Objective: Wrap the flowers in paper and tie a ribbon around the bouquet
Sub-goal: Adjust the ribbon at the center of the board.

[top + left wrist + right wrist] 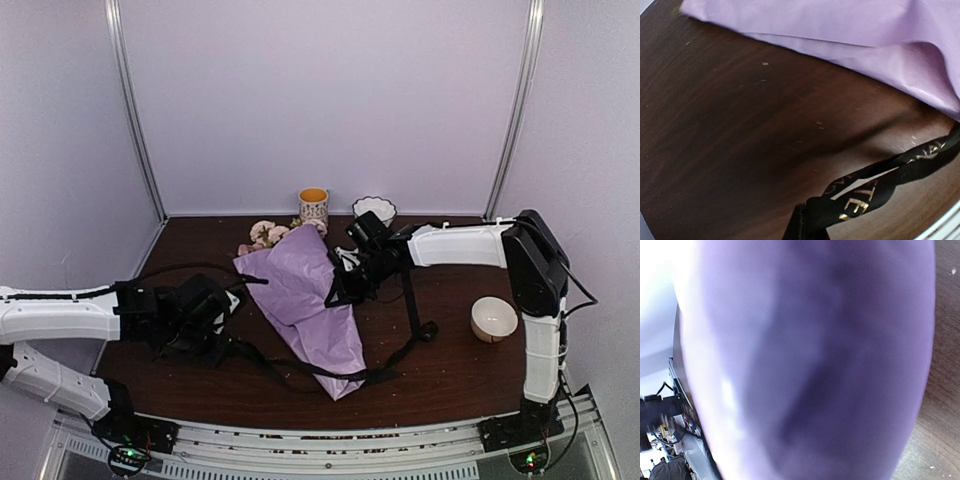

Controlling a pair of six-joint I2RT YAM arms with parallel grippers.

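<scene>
The bouquet (305, 295) lies slantwise in the middle of the surface (450, 375). It is a loose cone of lilac paper (840, 30), with the flowers (268, 235) poking out at the far end and the narrow tail toward the near edge. It is probably light, soft and easily crushed. The thin paper could spring open or tear, so the safest hold is likely around the cone's waist, over the stems and away from the heads. The ribbon (880, 185), floppy and slick-looking, crosses near the narrow end. The left jaws are clenched, apparently pinching one end of it. The right jaws, also clenched, press at the cone's right edge; whether they pinch paper I cannot tell.
</scene>
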